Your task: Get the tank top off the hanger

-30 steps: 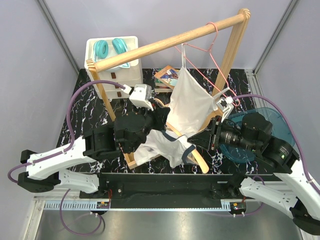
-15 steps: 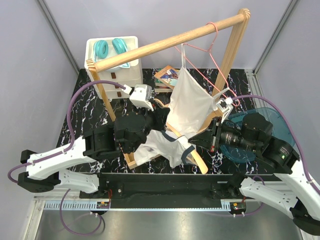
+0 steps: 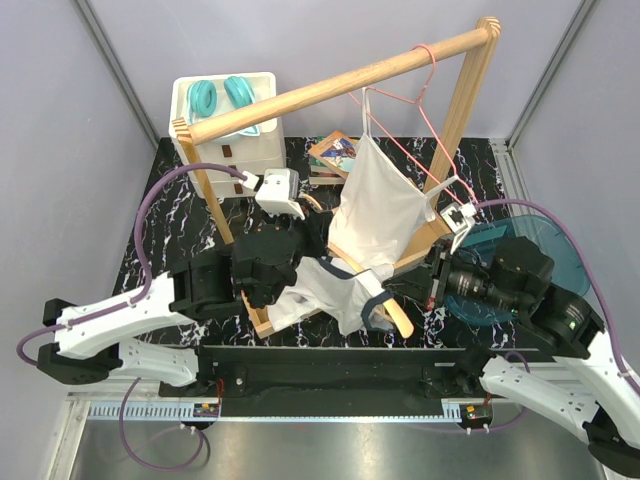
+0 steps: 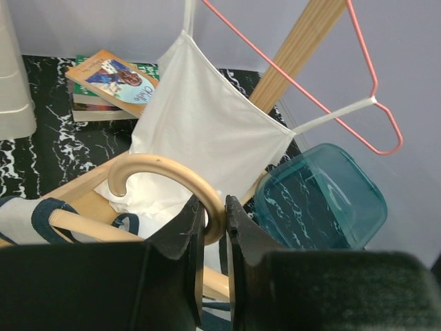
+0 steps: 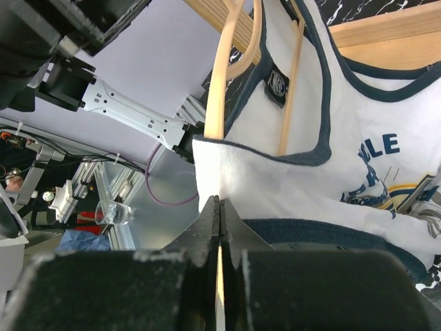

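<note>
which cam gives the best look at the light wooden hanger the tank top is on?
Left wrist: the light wooden hanger is close up, its curved hook clamped in the left claw. Top external shows only one arm tip poking from the white navy-trimmed tank top. Right wrist shows its wooden bars inside the neckline.

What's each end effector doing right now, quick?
Left end effector: closed around the hook of the wooden hanger.
Right end effector: closed, pinching the edge of the tank top.

You face pale lilac walls around a black marbled worktop; a white drawer unit stands at its back left.
</note>
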Motion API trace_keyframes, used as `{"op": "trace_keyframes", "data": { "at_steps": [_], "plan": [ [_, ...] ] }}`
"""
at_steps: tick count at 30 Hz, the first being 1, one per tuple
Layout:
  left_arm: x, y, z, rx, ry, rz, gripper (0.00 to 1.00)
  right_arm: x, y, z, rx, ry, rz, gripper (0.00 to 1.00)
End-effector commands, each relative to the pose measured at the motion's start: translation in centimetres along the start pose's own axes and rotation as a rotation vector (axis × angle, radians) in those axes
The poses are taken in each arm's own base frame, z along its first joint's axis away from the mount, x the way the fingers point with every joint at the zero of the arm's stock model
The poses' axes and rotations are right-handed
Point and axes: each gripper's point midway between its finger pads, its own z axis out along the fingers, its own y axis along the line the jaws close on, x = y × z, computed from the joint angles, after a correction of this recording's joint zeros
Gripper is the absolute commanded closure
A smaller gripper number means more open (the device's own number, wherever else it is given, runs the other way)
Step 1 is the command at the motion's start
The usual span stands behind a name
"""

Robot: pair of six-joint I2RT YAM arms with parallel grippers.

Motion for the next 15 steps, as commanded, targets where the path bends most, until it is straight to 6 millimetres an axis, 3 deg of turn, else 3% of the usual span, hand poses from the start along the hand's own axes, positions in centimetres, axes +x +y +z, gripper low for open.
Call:
{"op": "trace_keyframes", "data": {
  "at_steps": [1, 5, 12, 14, 15],
  "plan": [
    [-2.7, 0.7, 0.3, -0.083, -0.105, -0.062, 1.0, -0.2, 0.0, -1.1, -0.016, -0.06, -0.028, 1.0],
    [-3.0, 0.9, 0.5, -0.115, -0.122, -0.057, 1.0, 0.2, -0.6, -2.7, -0.004, -0.118, -0.013, 1.0],
    [-3.0, 0.7, 1.0, -0.144, -0.134, -0.067, 1.0, 2.7, -3.1, -5.1, 0.058, -0.15, 0.066, 1.0],
    [-2.9, 0.4, 1.2, -0.139, -0.13, -0.056, 1.0, 2.2, -3.3, -5.3, 0.069, -0.185, 0.074, 1.0],
    [-2.9, 0.4, 1.1, -0.134, -0.127, -0.058, 1.0, 1.7, -3.3, -5.2, 0.081, -0.191, 0.066, 0.82]
  ]
}}
